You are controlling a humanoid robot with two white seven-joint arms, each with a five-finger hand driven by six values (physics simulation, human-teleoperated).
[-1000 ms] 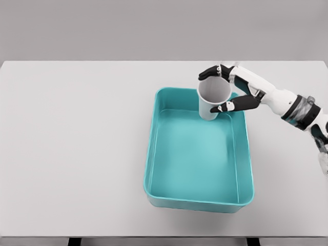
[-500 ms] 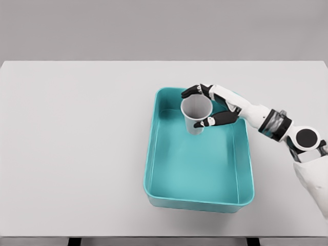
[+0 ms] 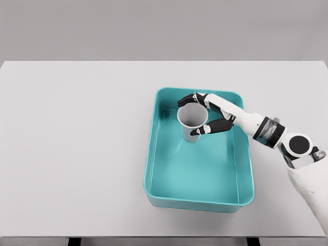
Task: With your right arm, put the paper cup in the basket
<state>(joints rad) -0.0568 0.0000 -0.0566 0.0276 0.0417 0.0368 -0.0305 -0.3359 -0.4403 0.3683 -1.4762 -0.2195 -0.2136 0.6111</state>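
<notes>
A big white table [image 3: 77, 154] stood in front of a plain grey wall. On the table sat a blue-green basket [image 3: 154, 169] shaped like a box with round corners and no lid. It sat a bit right of the middle of the table.

The robot's right arm [image 3: 266, 133] came in from the right side and reached over the right wall of the basket. The arm was white with dark rings near the wrist. Its right hand [image 3: 215, 114] was closed around the paper cup [image 3: 192, 122]. Dark fingers [image 3: 185, 100] curled over the far side of the cup's rim, and the thumb [image 3: 207, 129] pressed on the near side.

The paper cup was light grey and open at the top, so I could look down into it. It stood almost straight up, inside the basket, in the far half of it. I could not tell if its bottom touched the basket floor or hung just above it.

I did not see the left arm at all.
</notes>
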